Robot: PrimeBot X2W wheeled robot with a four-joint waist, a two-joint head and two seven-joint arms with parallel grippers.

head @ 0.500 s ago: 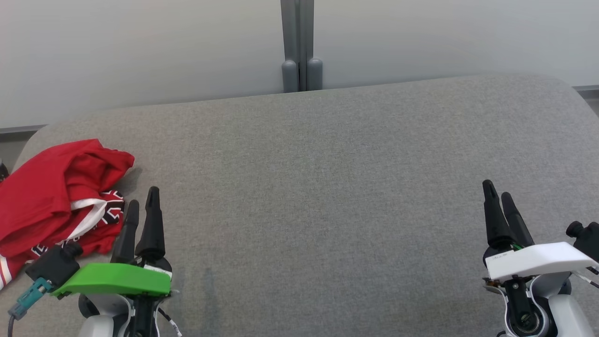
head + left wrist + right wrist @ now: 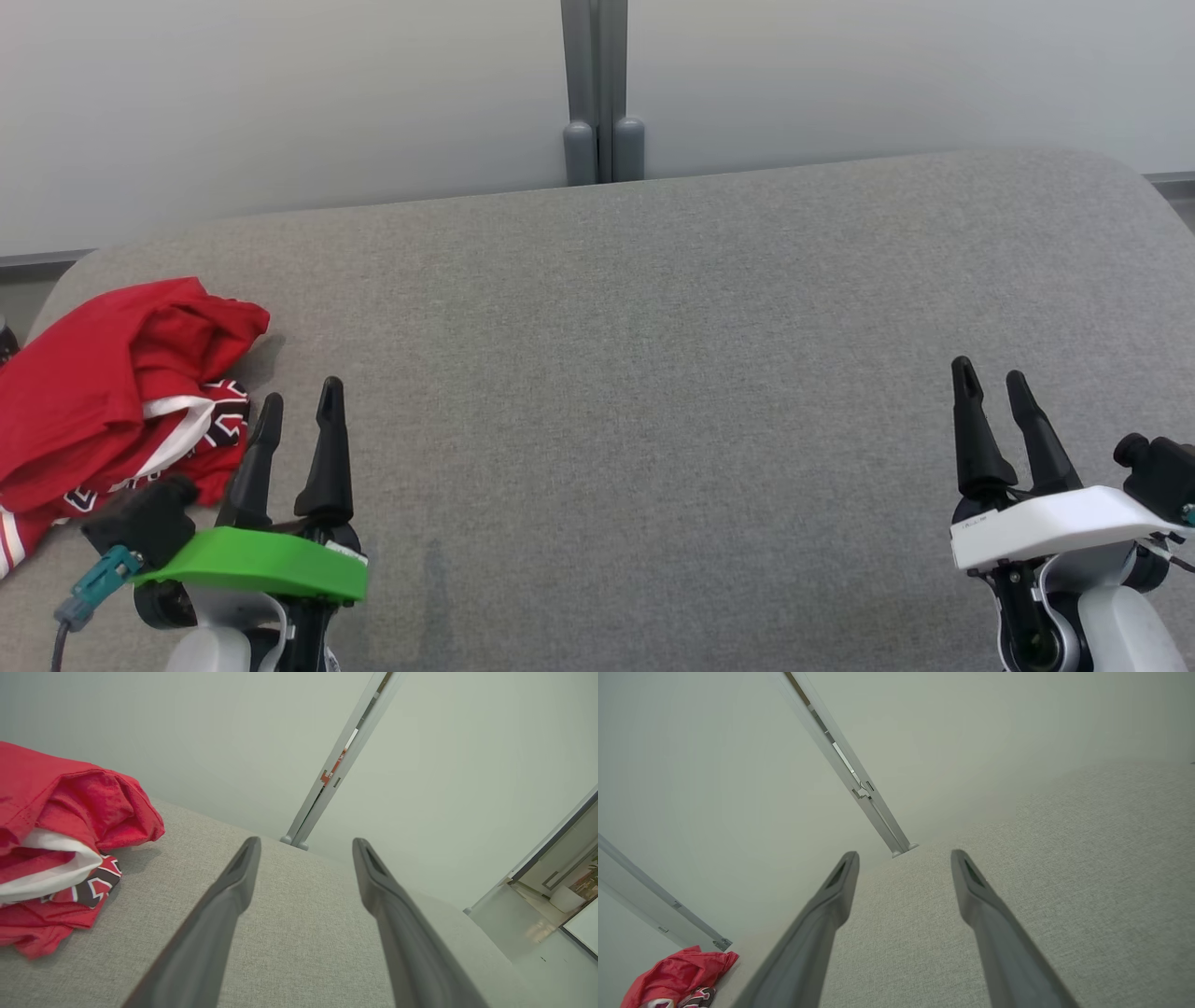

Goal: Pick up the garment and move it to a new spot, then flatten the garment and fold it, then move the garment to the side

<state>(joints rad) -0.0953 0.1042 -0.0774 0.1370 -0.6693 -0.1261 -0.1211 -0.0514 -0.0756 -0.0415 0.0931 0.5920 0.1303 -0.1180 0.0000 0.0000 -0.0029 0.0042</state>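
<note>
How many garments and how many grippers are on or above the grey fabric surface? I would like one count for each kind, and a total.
Crumpled red garment with white and black trim: 1
Dark two-fingered grippers: 2 (left gripper, right gripper, both open)
Total: 3

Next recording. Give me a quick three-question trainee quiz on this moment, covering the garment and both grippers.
1. Where on the grey surface does the red garment lie? A) left end B) centre C) right end
2. Fill in: the left gripper, beside the red garment, has its jaws ____.
3. True or false: the right gripper holds the red garment.
Key: 1 A; 2 open; 3 false, the right gripper is open and far from it.
</note>
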